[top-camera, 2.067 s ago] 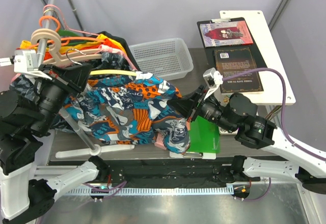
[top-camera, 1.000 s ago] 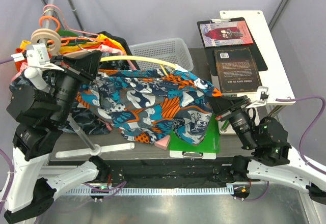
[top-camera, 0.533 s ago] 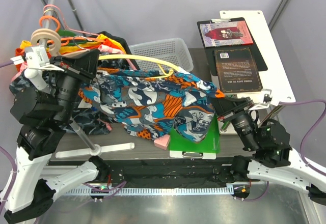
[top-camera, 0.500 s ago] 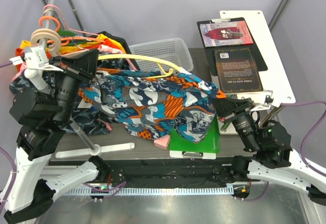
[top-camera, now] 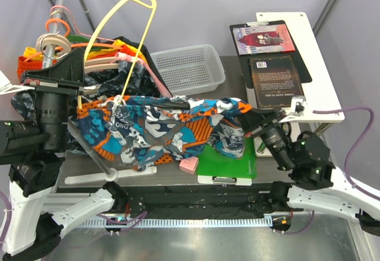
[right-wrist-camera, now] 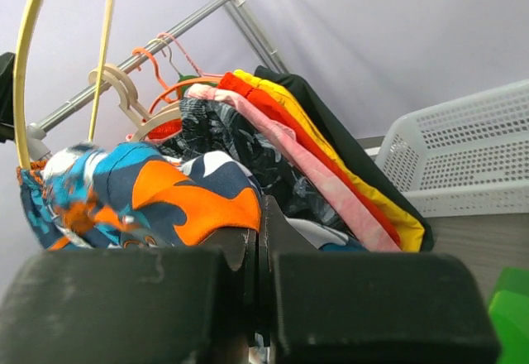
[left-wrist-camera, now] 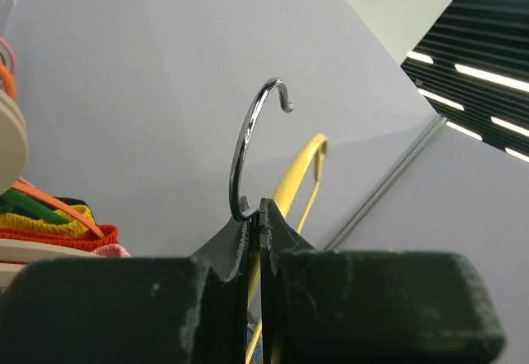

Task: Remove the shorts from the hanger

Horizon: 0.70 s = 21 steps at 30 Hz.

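The left tool is clamping tight on the hanger at the foot of its metal hook and is holding it tipped up, its yellow arms arching high above the hung clothes. The right tool is gripping the right end of the shorts, clenched on the fabric. The shorts are hanging stretched between the two arms above the tabletop, their left end meeting the hanger's lower end and their right end drooping over a green board.
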Tool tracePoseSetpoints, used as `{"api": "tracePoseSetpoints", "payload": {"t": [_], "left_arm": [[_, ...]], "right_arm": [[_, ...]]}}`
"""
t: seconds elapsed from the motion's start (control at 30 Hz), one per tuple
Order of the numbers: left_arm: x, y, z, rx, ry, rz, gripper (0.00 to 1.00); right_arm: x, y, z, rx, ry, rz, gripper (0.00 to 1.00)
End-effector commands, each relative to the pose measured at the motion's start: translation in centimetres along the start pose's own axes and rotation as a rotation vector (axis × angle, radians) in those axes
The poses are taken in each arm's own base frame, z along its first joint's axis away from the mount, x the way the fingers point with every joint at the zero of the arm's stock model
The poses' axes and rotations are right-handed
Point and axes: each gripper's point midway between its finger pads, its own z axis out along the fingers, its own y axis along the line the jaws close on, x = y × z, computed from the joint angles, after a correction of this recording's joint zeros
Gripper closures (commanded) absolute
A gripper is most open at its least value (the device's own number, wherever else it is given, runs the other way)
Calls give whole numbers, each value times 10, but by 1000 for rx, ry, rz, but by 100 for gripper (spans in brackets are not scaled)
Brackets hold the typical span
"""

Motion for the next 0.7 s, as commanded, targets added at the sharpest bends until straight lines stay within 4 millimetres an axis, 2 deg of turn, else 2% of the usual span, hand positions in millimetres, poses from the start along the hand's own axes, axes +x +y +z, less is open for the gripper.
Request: {"api": "tracePoseSetpoints", "payload": {"t": [0.0,0.07,0.1,0.17,0.2,0.23,0.27,0.3,0.37,0.43,0.47,0.5,0.6,0.63,0.67], "left_arm": [[-21,0,3,-45,-83,-144,100],[-16,-3,5,-32,-78,-213,100],[-10,-5,6,-19,-64,-229,100],[-7,-13,8,11,-53,-265,100],[-7,-20,9,39,-41,-275,100],[-8,-25,9,58,-36,-282,100],[-12,-29,9,78,-41,-290,100],[-13,-33,10,95,-43,-296,100],[-14,-42,10,141,-38,-298,100],[-21,-51,9,178,-50,-310,100],[-23,-52,8,185,-52,-312,100],[-24,-53,7,189,-49,-311,100],[-27,-56,1,206,-24,-279,100],[-22,-53,-2,198,2,-250,100],[-26,-54,-6,206,6,-242,100]], "right_arm": [[-26,50,26,-137,-54,22,99],[-22,64,33,-184,-39,24,99],[-30,74,37,-208,-51,34,99],[-19,84,50,-224,-19,26,99],[-28,97,52,-261,-27,35,99],[-18,101,61,-265,-3,31,99],[-17,107,65,-274,2,39,99],[-26,117,67,-303,-8,53,99],[-19,124,78,-309,4,59,99],[-31,139,85,-339,-22,76,99],[-22,142,95,-337,-7,67,99],[-37,154,98,-357,-32,77,99],[-47,175,113,-393,-45,76,99],[-49,178,117,-394,-53,69,99],[-52,181,120,-393,-63,64,99]]}}
